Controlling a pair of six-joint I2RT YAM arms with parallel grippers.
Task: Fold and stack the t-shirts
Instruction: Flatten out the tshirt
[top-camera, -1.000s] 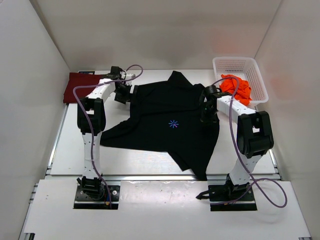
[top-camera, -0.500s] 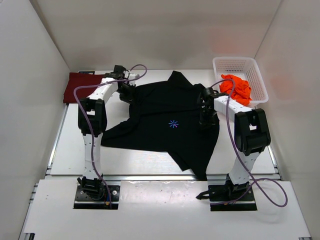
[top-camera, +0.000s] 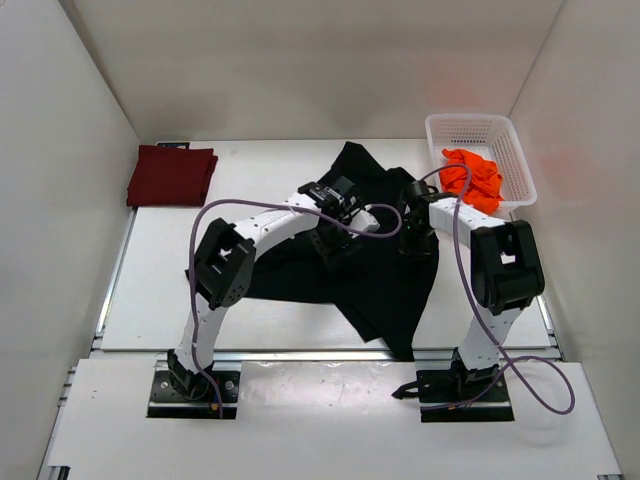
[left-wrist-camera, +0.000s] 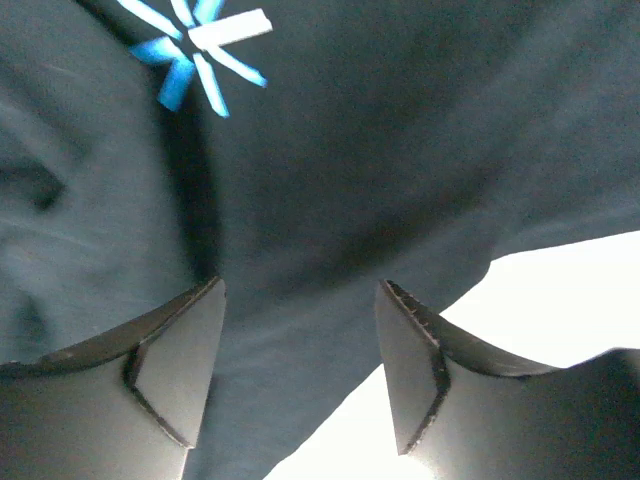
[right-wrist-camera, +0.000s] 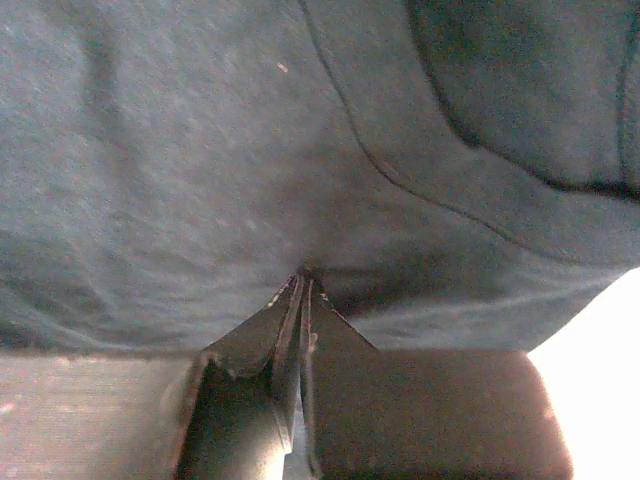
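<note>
Left tool (left-wrist-camera: 300, 290) hangs wide and empty just above the black shirt's (top-camera: 383, 290) middle, while the right tool (right-wrist-camera: 300, 282), shut, pinches its right edge.

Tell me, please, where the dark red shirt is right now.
In the top view, the dark red shirt lies folded at the far left corner of the table, clear of the black shirt in the middle.

white table (top-camera: 150, 300) boxed in by plain white back wall (top-camera: 320, 70), left wall (top-camera: 50, 200), right wall (top-camera: 590, 200). metal rail (top-camera: 300, 353) on near edge. even light.
</note>
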